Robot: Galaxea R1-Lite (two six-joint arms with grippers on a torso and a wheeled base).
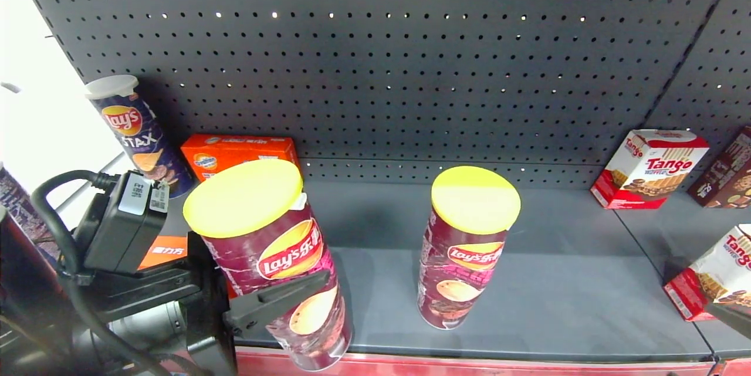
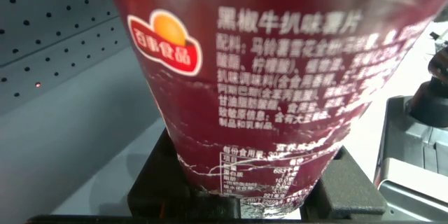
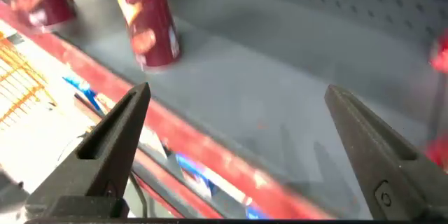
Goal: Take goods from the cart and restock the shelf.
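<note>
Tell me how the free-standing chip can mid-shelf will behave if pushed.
The standing can is tall and narrow, so a push near its yellow lid would probably tip it. Once down, its round body would likely roll on the flat shelf.

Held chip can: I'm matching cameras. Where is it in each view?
Head view: held chip can in the left gripper, at the shelf's front edge, left of the standing can.
Left wrist view: the can close up, label facing the camera.
Right wrist view: the farther can, beyond the standing can.
Shared landmark: grey shelf board.
</note>
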